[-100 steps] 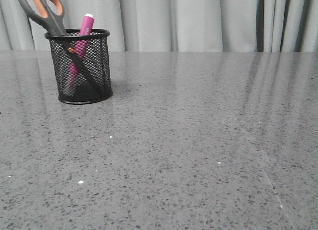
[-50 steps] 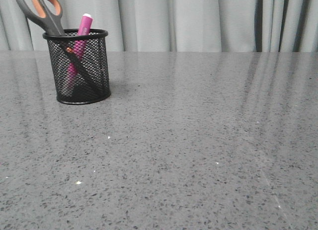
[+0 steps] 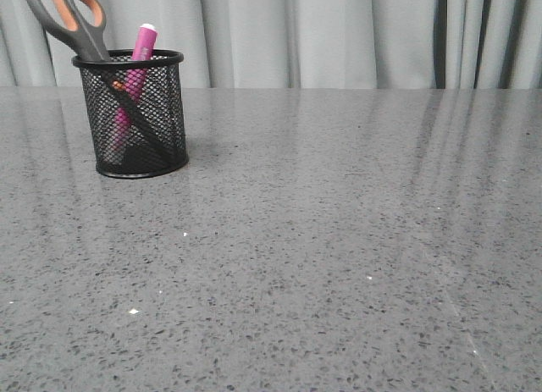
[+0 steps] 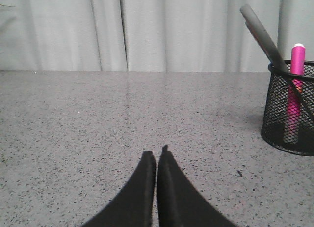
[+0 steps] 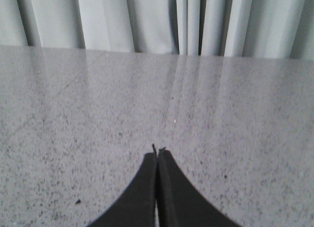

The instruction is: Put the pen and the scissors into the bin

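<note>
The black mesh bin (image 3: 131, 113) stands upright at the back left of the grey table. The pink pen (image 3: 141, 49) and the scissors (image 3: 74, 18) both stand inside it, handles and pale tip sticking out above the rim. In the left wrist view the bin (image 4: 290, 109) sits off to one side with the pen (image 4: 296, 65) and a dark scissors handle (image 4: 262, 33) in it, well apart from my left gripper (image 4: 156, 153), which is shut on nothing. My right gripper (image 5: 157, 152) is also shut and empty over bare table. Neither gripper shows in the front view.
A speckled grey tabletop (image 3: 322, 240) fills the front view, backed by a pale grey curtain (image 3: 339, 32). Nothing else lies on it in any view.
The bin with pen and scissors sits practically where it did in the front view a second ago; nothing else differs.
</note>
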Motion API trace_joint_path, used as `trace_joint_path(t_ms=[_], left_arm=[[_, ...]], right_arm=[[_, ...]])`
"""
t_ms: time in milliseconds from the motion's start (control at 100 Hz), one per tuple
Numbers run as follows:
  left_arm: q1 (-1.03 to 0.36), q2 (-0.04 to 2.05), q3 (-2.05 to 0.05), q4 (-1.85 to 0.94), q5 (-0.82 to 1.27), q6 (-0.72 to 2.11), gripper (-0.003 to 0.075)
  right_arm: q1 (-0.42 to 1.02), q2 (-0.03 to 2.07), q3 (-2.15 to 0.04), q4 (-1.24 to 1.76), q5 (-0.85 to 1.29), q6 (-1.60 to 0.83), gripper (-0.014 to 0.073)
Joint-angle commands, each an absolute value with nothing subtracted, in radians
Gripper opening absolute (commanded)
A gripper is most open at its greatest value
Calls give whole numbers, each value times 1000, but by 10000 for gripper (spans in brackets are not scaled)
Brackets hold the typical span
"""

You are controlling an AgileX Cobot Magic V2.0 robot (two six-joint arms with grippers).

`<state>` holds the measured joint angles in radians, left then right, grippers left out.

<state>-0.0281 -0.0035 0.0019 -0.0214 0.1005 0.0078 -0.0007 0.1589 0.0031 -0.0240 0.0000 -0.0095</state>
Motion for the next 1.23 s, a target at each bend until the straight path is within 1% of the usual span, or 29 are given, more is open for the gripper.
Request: trace_joint_path(t_ms=[0, 80, 190, 310, 440, 1220], left_arm=[[-37, -30, 24, -29, 21, 0, -21], [-37, -30, 24, -29, 21, 0, -21], [-37, -30, 24, -29, 21, 0, -21], [-37, -30, 24, -29, 21, 0, -21], [-37, -30, 24, -29, 21, 0, -21], [-37, -30, 24, -29, 21, 0, -21]], right_arm=[[-8, 140, -2, -13, -91, -25, -75], [-8, 92, 29, 0, -89, -25, -75], [-8, 31, 27, 16, 17, -25, -75], [-8, -32, 27, 18, 33, -25, -75], [-8, -28, 28, 8, 79, -25, -75], [-8, -28, 27, 0, 72, -25, -75]])
